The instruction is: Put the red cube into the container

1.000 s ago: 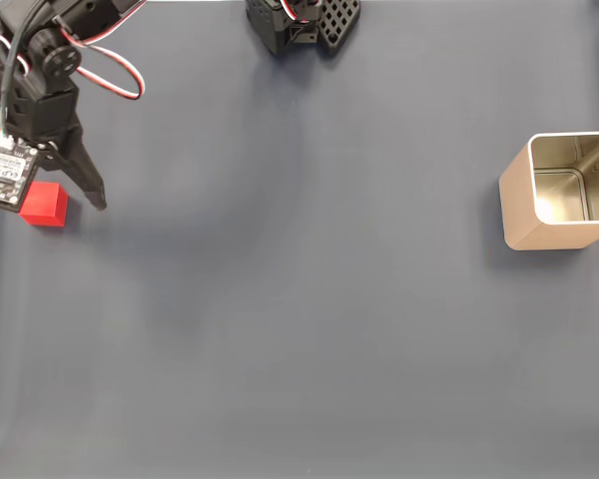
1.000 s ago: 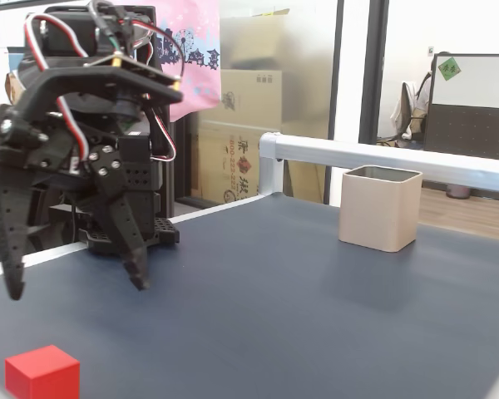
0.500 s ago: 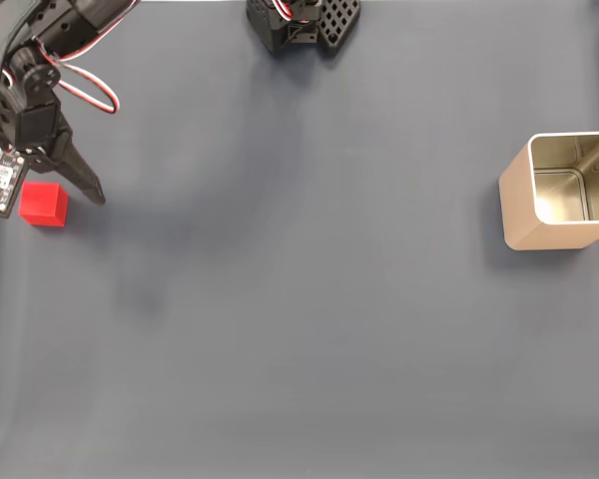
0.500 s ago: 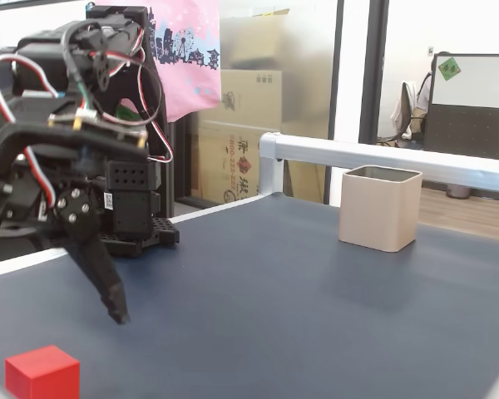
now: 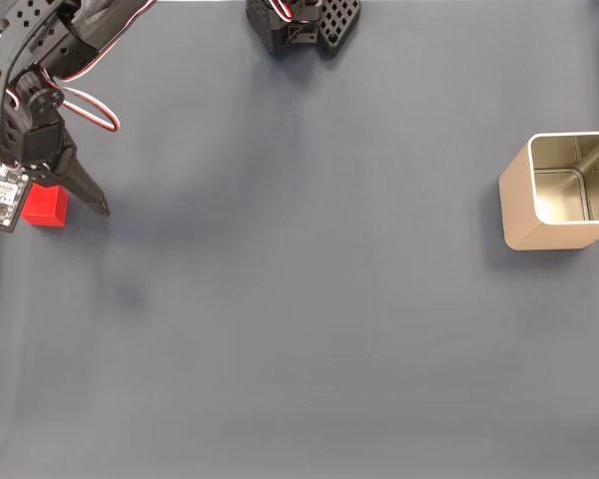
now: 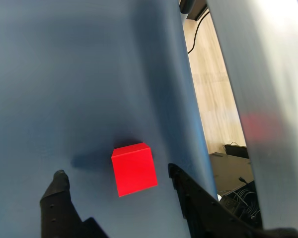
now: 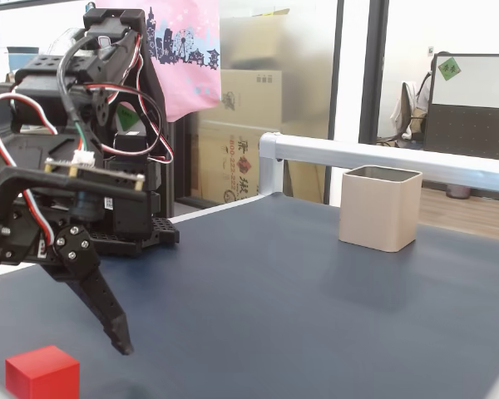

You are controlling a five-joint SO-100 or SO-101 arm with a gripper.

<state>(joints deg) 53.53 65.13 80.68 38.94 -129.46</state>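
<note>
Our black two-finger gripper (image 6: pixel 114 176) stands wide open, one finger on each side of the small, bright red matte cube (image 6: pixel 134 169), and we see a clear gap of mat between the cube and each fingertip in the wrist view. In that view the left finger (image 6: pixel 57 196) ends beside the cube's lower left corner and the right finger (image 6: pixel 188 191) reaches up beside its lower right corner; neither touches it.

We see the cube resting flat on the dark blue-grey mat (image 5: pixel 299 299), at the far left of a fixed view from above (image 5: pixel 46 206), where the arm's wrist and its small white circuit board (image 5: pixel 0 195) partly overlap it. One black finger (image 5: pixel 85 190) slants down just to the right of the cube there. In a fixed view from the side, the cube (image 7: pixel 41 374) sits at the bottom left corner, with that finger's tip (image 7: pixel 121 337) near the cube's right and slightly above the mat; whether the tip touches the mat we cannot tell.

Well away from the cube, across the whole mat, we find the square beige tin container (image 5: pixel 539 205) with rounded corners and a shiny silver inside, upright and open-topped. From the side it (image 7: pixel 379 208) stands before a silver metal rail (image 7: pixel 382 162).

At the mat's far edge, well apart from the cube, sits the black arm base (image 5: pixel 299 25).
</note>
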